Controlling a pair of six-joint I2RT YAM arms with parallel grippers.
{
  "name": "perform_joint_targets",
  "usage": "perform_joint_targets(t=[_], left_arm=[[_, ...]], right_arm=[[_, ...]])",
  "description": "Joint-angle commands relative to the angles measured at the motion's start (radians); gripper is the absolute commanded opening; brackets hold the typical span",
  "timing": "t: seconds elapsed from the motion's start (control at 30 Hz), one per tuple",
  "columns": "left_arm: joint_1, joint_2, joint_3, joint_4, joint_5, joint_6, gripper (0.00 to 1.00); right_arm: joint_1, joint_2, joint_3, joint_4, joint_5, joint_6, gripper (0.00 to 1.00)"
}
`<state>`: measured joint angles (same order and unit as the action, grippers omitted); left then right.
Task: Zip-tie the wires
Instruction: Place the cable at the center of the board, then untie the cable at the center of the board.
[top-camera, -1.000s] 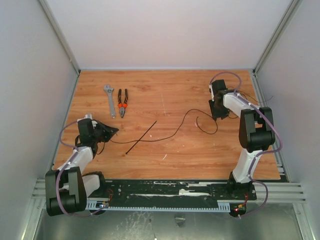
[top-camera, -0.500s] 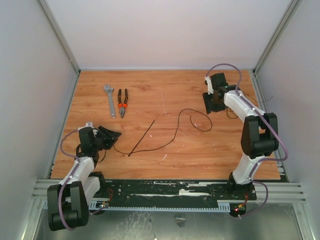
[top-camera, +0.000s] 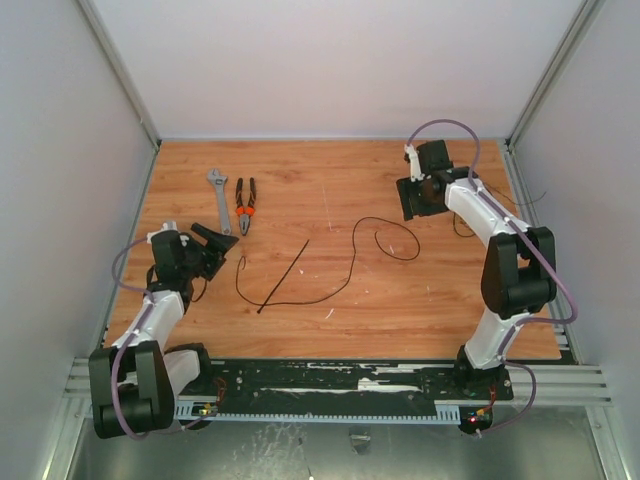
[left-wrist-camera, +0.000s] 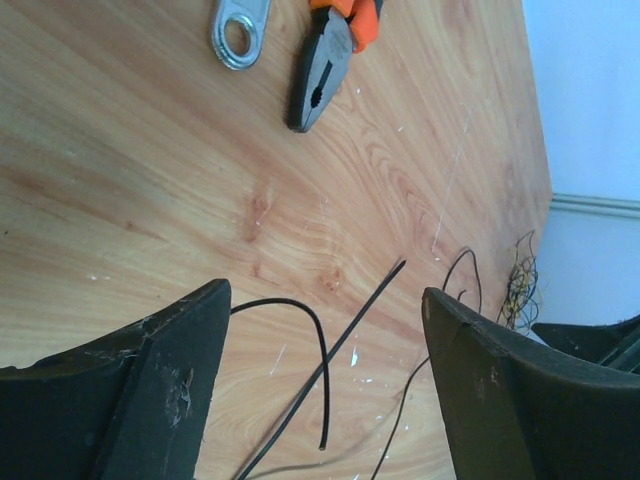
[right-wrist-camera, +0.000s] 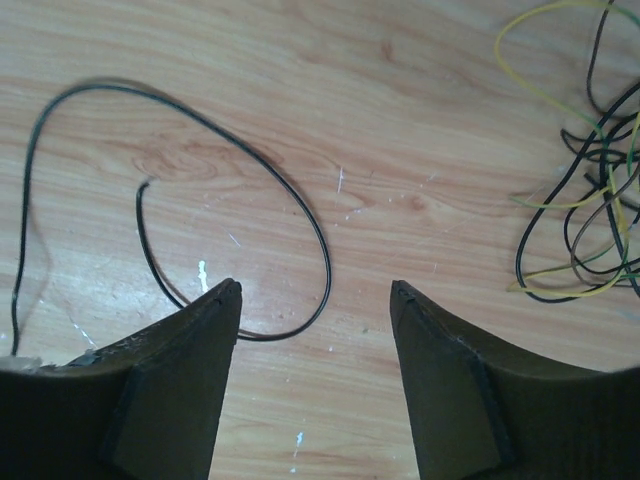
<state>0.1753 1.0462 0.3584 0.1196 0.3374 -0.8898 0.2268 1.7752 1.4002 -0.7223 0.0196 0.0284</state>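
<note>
Near the left edge of the wooden surface (top-camera: 330, 180), the left hand (top-camera: 228, 245) hovers with its jaws spread wide and nothing between them. Its wrist view shows the gap between its fingers (left-wrist-camera: 322, 295) framing one free end of a long black cable (left-wrist-camera: 318, 340) and, just beside that, the zip tie (left-wrist-camera: 340, 350). The zip tie (top-camera: 285, 275) lies flat and straight on a diagonal, left of the middle of the surface, with no hand touching it. The long black cable (top-camera: 352, 262) curls from beside the left hand, crosses the near end of the zip tie, then runs right and away into an open loop below the right hand (top-camera: 412, 200).

Farther back on the left lie a silver wrench (top-camera: 219, 200) and orange-handled pliers (top-camera: 245, 205) side by side, both well apart from the zip tie; the wrist view catches the pliers' nose (left-wrist-camera: 325, 70) and the wrench's ring end (left-wrist-camera: 240, 30).

Over the far right part of the surface, the right hand (right-wrist-camera: 315, 287) is also wide open and empty. Its camera looks down on the cable's loop (right-wrist-camera: 260, 160) to one side and the wires (right-wrist-camera: 590, 200), a loose black and yellow tangle, to the other. From above, the wires (top-camera: 462, 225) lie by the right edge, partly hidden by the right arm.
</note>
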Motion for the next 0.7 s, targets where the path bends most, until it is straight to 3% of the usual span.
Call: perform_joint_targets(t=[0.0,0.2,0.37,0.5,0.67], left_arm=[[0.006,0.011,0.052,0.029,0.032,0.002,0.84],[-0.022,-0.047,0.056,-0.176,-0.043,0.128,0.89],[-0.026,-0.177,0.001,-0.204,-0.096,0.13,0.9],[-0.037,-0.166,0.077,-0.204,-0.083,0.145,0.92],[-0.052,-0.142,0.231,-0.211,-0.094,0.179,0.98]], right_arm=[[0.0,-0.044,0.043,0.07,-0.01,0.023,0.64],[0.0,-0.024,0.052,0.07,-0.021,0.03,0.7],[0.001,-0.011,0.055,0.073,-0.015,0.024,0.76],[-0.036,-0.021,0.071,0.13,-0.018,0.034,0.84],[-0.159,0.016,0.117,0.18,-0.002,0.072,0.83]])
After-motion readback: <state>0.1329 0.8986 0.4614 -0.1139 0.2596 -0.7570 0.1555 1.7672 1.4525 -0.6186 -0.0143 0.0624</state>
